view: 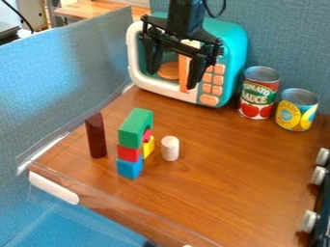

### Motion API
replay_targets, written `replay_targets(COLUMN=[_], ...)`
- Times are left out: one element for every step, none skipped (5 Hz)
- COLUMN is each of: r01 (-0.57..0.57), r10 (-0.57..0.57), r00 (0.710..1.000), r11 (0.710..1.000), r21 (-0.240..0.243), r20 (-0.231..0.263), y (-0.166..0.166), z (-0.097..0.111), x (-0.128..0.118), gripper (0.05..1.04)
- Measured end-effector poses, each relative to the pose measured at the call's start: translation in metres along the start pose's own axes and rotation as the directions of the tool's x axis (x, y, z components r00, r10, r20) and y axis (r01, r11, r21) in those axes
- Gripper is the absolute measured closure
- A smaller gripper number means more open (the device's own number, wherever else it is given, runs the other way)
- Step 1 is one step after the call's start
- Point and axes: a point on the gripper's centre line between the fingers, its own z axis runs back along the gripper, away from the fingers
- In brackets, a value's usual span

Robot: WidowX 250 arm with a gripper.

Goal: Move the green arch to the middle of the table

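The green arch (136,126) rests on top of a small block stack at the left of the table (226,178). Beneath it are a red block (128,153) over a blue block (130,168), with a yellow block (149,147) and a small pinkish-red piece (147,135) beside them. My gripper (172,77) hangs high at the top of the view, in front of the toy microwave, with its two fingers spread wide and nothing between them. It is above and behind the arch, apart from it.
A dark red cylinder (96,135) stands left of the stack and a white cylinder (170,148) right of it. Behind are the teal toy microwave (233,43), a tomato can (259,93) and a yellow can (296,110). Stove knobs (318,175) line the right edge.
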Motion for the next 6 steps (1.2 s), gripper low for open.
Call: replay_targets(r01=[0.003, -0.055, -0.113, -0.156, -0.141, -0.061], r10=[-0.003, 0.051, 0.099, 0.139, 0.121, 0.047], r00=[0.999, 0.995, 0.982, 0.97, 0.963, 0.963], r11=[1.0, 0.997, 0.991, 0.985, 0.988, 0.997], r21=[-0.008, -0.046, -0.077, -0.071, -0.068, -0.046], r20=[-0.033, -0.087, -0.161, -0.197, -0.242, -0.265], y=[-0.003, 0.009, 0.027, 0.04, 0.04, 0.029], z=[-0.01, -0.014, -0.025, -0.028, -0.035, -0.045], x=[-0.001, -0.004, -0.004, -0.011, -0.021, -0.018], gripper=[0.084, 0.084, 0.084, 0.084, 0.084, 0.084])
